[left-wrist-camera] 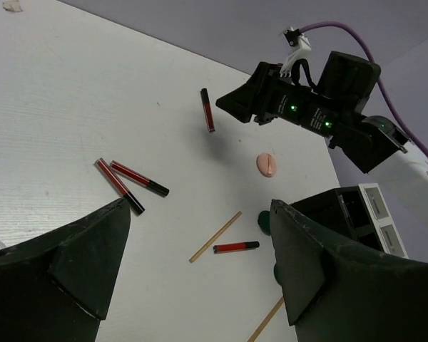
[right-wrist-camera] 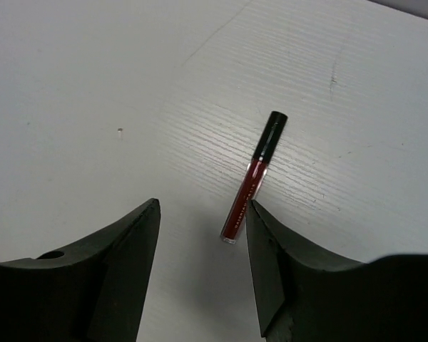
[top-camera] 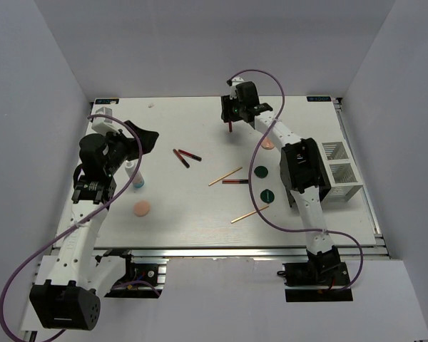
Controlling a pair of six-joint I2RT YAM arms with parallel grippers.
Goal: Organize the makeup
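1. A dark red tube point(right-wrist-camera: 255, 178) is seen lying on the white table point(right-wrist-camera: 71, 85), upper centre in the top view. It lies below the parted fingers of the right gripper point(right-wrist-camera: 202, 208) and is not clamped.
2. Two further tubes point(top-camera: 186, 157) are laid in a narrow V left of centre. A fourth tube point(top-camera: 235, 182) is found at centre, just beside a tan stick point(top-camera: 225, 176), with a second stick point(top-camera: 250, 214) lower down.
3. Two green discs point(top-camera: 261, 172) are placed right of centre. One peach disc point(top-camera: 141, 208) is at lower left.
4. A white bottle point(top-camera: 136, 177) is seen at the left, near the left gripper point(left-wrist-camera: 200, 206), which is spread wide with nothing held.
5. A compartment box point(top-camera: 340, 171) is set at the right edge.
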